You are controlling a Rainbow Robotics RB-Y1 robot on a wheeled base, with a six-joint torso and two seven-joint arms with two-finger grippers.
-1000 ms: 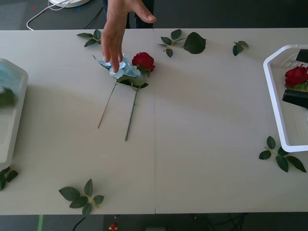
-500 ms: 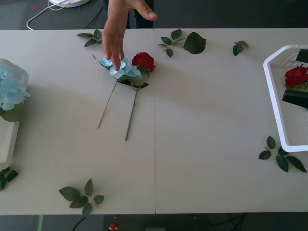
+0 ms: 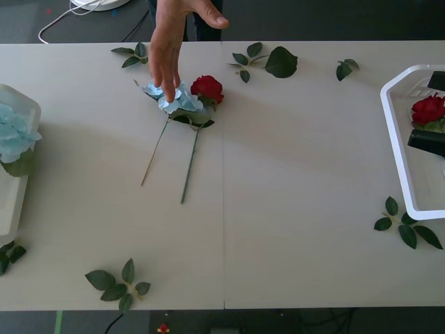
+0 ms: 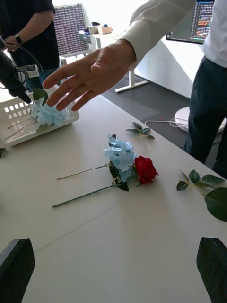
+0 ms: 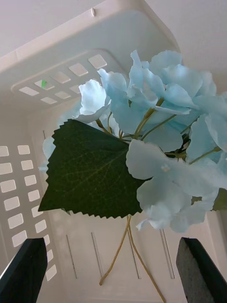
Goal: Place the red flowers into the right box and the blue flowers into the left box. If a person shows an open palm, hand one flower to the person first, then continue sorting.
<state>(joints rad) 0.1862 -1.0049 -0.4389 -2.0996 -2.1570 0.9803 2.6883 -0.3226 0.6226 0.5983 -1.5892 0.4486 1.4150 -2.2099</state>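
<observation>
A blue flower (image 3: 177,99) and a red flower (image 3: 207,88) lie side by side at the far middle of the table, stems towards me. A person's hand (image 3: 167,49) hangs above them, fingers spread (image 4: 90,75). Another blue flower (image 3: 15,136) rests in the left box (image 3: 10,209), right in front of my open left gripper (image 5: 113,270). A second red flower (image 3: 427,109) lies in the right box (image 3: 395,139) between black fingers (image 3: 425,142). My right gripper (image 4: 113,270) is open and holds nothing.
Loose leaf sprigs lie around the table: near front left (image 3: 118,282), beside the right box (image 3: 407,226), and several along the far edge (image 3: 268,61). A white cable (image 3: 69,14) runs on the floor beyond the table.
The blue flower at the left box has dropped slightly and come to rest. The person's hand stays above the two flowers, hardly moved.
</observation>
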